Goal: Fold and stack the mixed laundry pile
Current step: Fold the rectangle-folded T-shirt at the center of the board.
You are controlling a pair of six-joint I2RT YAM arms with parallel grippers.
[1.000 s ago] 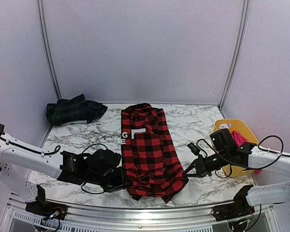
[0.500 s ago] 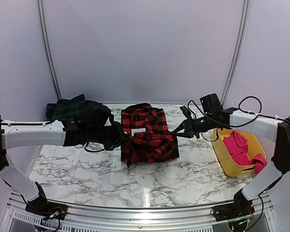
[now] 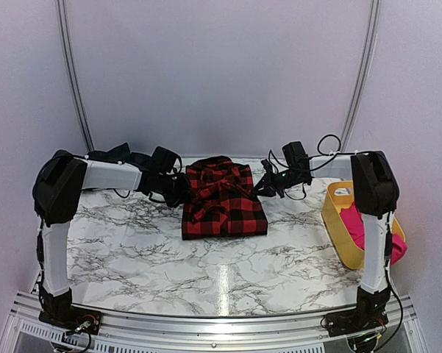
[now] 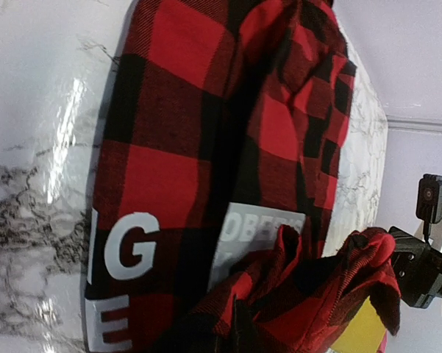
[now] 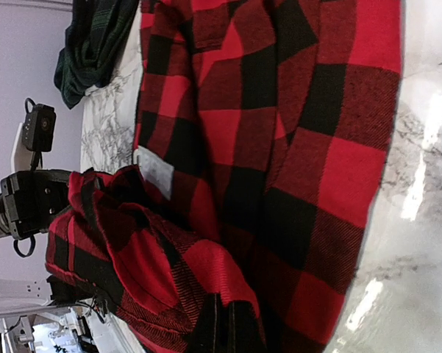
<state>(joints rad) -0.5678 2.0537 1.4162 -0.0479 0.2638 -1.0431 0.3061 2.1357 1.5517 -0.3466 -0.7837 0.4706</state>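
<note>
Left side first. My left pincer [image 3: 182,195] is clenched on a bunched corner of the red-and-black checked garment [image 3: 224,209]; in the wrist view the cloth wads up right at the tips. Out past that pincer, back and to its left, the green-black plaid garment [image 5: 95,44] lies crumpled. It looks apart from the checked one as far as I can tell.

The checked garment lies between my two pincers on the worktop [image 3: 132,250]. The pinched edge is doubled back over the part with the white letters, so I'd call it a half-fold about ready to lay down.

Handling-wise I reckon it's light, floppy cloth with zero stiffness. It sags wherever I'm not holding it, and the loose middle droops. It's not slippery or fragile, but it clings to itself and wrinkles. The best hold is what I've got: both corners of one edge, kept taut and level so the fold lands square. A pinch mid-edge would just bunch it.

My right pincer [image 3: 261,188] is clamped on the opposite corner, with the same wad of fabric at the tips. Off to its right and nearer me, the yellow tub [image 3: 332,217] holds the magenta-pink garment [image 3: 357,220] in a heap. It looks just as soft, and I'd lift it out by a top fold.
</note>
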